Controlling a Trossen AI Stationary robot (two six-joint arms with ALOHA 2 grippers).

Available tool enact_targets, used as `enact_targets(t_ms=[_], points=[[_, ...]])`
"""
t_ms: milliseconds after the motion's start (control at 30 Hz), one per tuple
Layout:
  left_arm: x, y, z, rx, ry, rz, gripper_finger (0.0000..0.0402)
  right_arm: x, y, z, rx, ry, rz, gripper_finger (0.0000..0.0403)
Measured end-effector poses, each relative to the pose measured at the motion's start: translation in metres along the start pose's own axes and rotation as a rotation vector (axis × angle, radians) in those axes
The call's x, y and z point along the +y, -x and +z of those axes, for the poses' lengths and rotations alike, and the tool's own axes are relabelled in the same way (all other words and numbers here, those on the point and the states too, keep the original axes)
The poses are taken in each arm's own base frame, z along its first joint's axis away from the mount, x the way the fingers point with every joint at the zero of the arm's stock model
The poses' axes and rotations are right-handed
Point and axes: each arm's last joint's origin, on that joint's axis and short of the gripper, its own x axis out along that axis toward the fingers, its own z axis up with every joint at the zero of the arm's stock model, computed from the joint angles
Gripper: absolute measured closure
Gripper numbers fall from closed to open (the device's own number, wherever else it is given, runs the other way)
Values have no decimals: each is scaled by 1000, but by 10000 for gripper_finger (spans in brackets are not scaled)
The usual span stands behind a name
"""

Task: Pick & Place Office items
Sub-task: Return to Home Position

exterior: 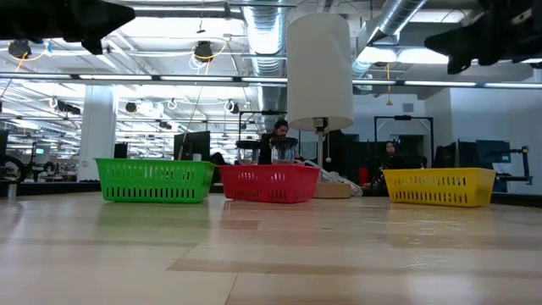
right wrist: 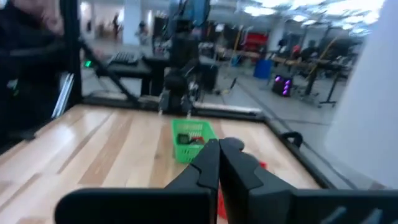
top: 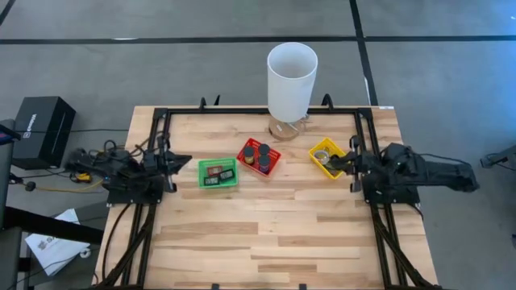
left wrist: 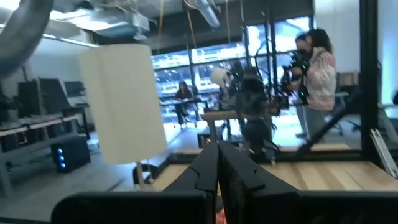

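Observation:
Three small baskets stand in a row on the table. The green basket point(top: 218, 172) holds small red and black rectangular pieces point(top: 216, 171). The red basket point(top: 260, 157) holds small jars with black lids. The yellow basket point(top: 328, 155) holds a pale ring point(top: 322, 155). My left gripper point(top: 184, 159) point(left wrist: 219, 167) is shut with nothing in it and hangs raised at the table's left edge, pointing toward the green basket. My right gripper point(top: 330, 165) point(right wrist: 219, 158) is also shut with nothing in it. It hovers raised over the yellow basket's near rim.
A tall white cylinder point(top: 292, 80) stands on a round wooden base at the table's far edge, behind the red basket. Black frame rails point(top: 367, 161) run along the table's left, right and far sides. Bare wood point(top: 266, 234) fills the near half. People point(left wrist: 317, 68) stand in the room beyond.

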Motion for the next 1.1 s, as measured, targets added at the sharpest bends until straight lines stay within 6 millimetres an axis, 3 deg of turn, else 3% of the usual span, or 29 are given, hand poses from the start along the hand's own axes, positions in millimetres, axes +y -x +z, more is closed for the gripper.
enact_targets(t_ms=[200,500,800,1100], points=[[3,5,-7,-28,-5,31,401,-1,13,-8,-120,-18,-4,403],[-1,4,-32,-46,5,113,401,1,6,-27,-61,-13,-22,403],[-2,3,-32,-44,23,108,401,4,-3,-53,-70,-28,-45,403],[-1,3,-33,-41,122,125,401,2,-3,-56,-36,-77,-140,403]])
